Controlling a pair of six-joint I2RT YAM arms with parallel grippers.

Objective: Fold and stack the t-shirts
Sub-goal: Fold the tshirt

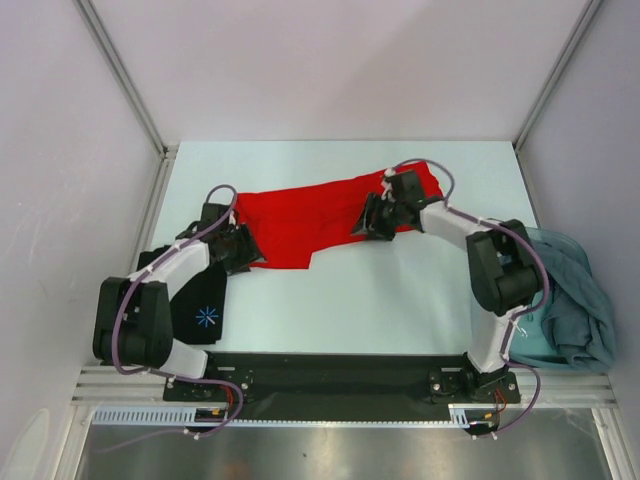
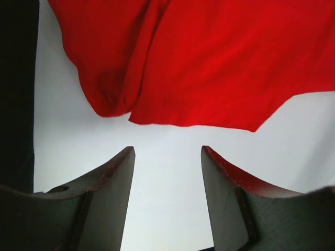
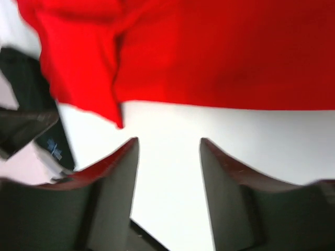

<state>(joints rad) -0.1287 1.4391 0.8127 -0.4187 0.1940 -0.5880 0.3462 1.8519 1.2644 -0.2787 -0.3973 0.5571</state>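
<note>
Got the red t-shirt point(image 1: 320, 218) lying across the far middle of the table point(image 1: 400, 310), stretched left to right, a bit rumpled, with a notch cut into its near edge. Looking at the left gripper point(image 1: 240, 250) next: parked at the shirt's left end, fingers point(image 2: 104, 188) spread apart, gripping nothing. Just bare tabletop in the gap, with the red hem a little beyond the tips in the left wrist view. Same deal for the right gripper point(image 1: 372, 222), sitting at the near edge of the shirt's right part, fingers point(image 3: 225, 178) let go and wide, only white table between them, red cloth just past the tips. Further out, spotted the black t-shirt point(image 1: 205, 312) with the blue-white starburst print at the near left, partly under the left arm point(image 1: 150, 300). Way over at the right edge, found a heap of teal-grey t-shirts point(image 1: 578, 300), well apart from the red one.
</note>
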